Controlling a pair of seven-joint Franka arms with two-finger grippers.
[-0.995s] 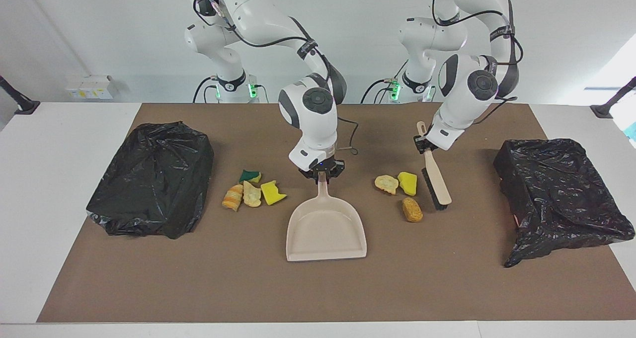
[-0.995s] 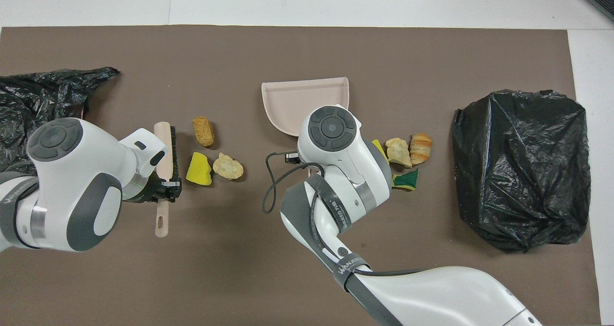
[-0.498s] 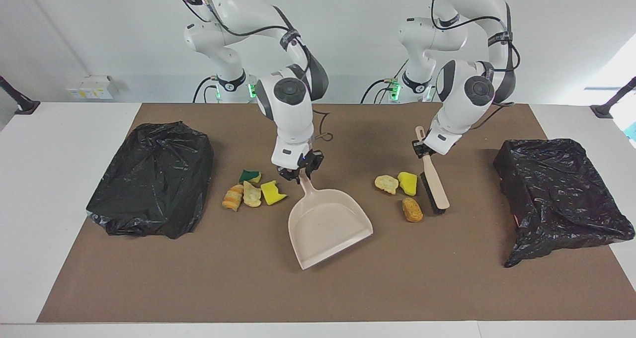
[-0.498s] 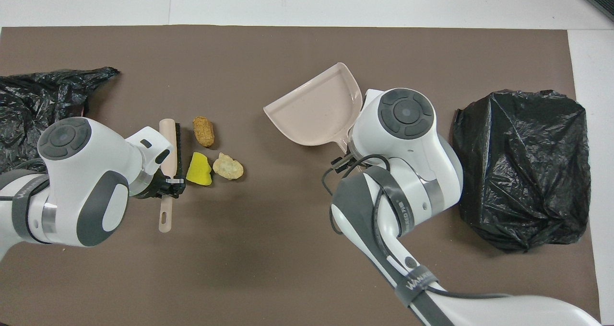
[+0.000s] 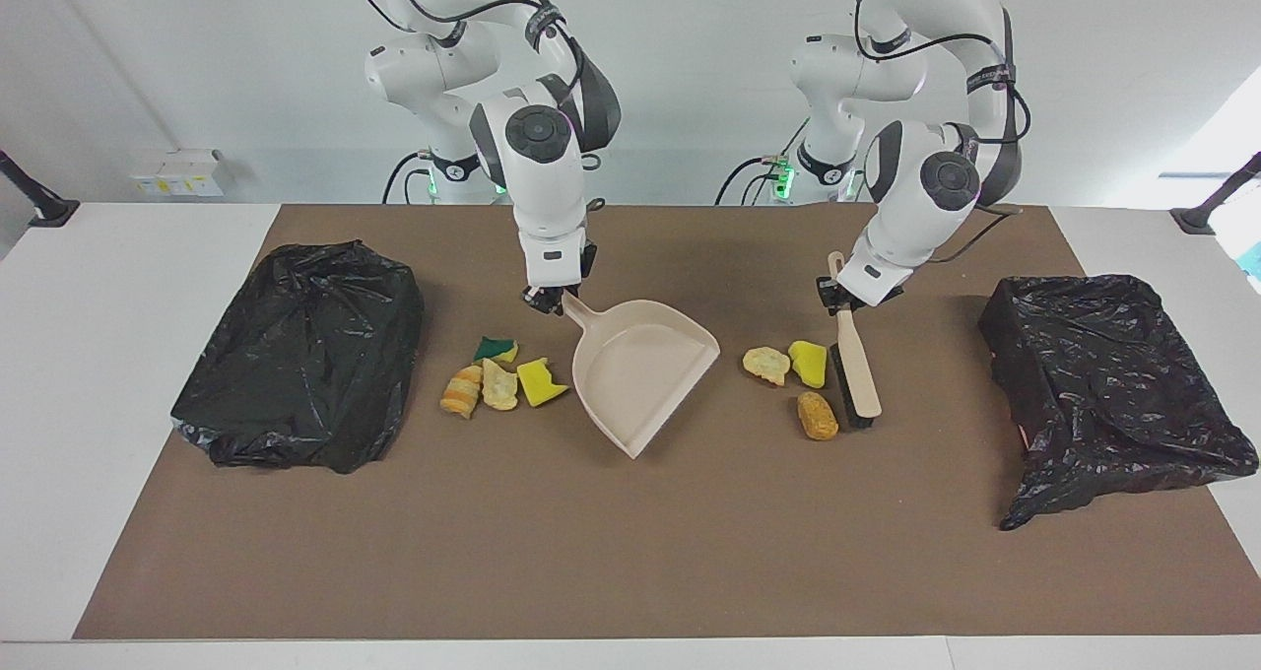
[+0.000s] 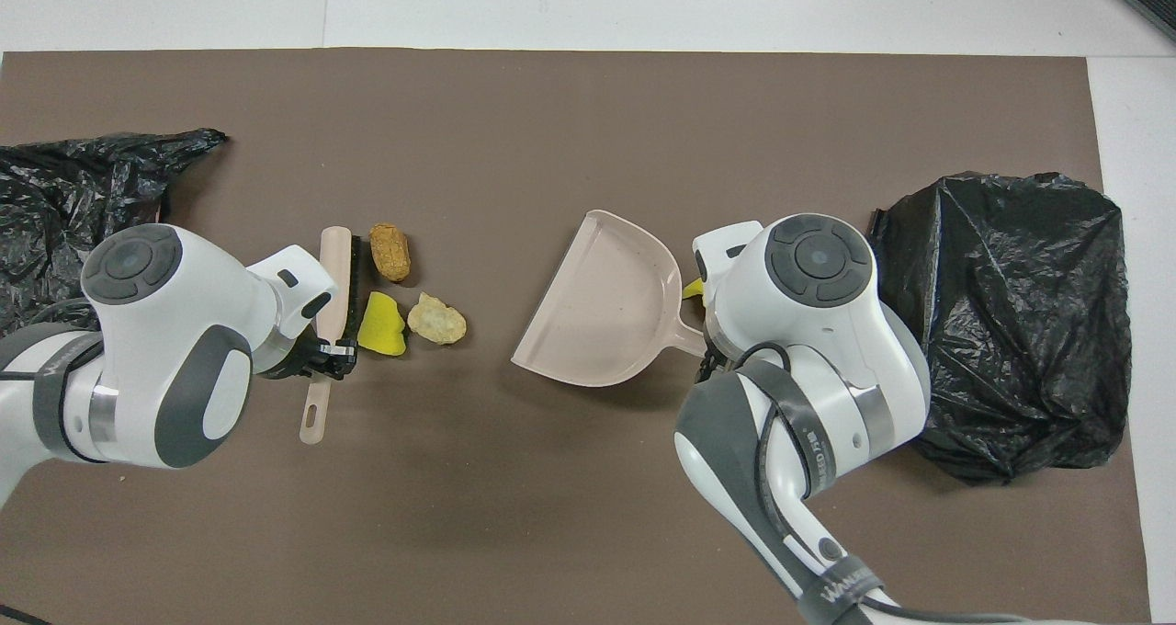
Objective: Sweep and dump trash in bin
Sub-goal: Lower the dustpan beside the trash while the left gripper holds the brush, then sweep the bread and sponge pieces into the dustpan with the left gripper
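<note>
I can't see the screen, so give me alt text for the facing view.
Two robot arms work at a table: the right gripper holds a beige dustpan, the left gripper a brush beside three scraps. Four more scraps lie beside the dustpan, between two black bags.

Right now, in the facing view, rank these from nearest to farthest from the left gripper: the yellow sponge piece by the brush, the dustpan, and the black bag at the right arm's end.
From the left gripper, shut on the brush:
1. Yellow sponge piece, beside the brush bristles.
2. Dustpan, mid-table, held by the right gripper.
3. Black bag, at the right arm's end of the table.
</note>
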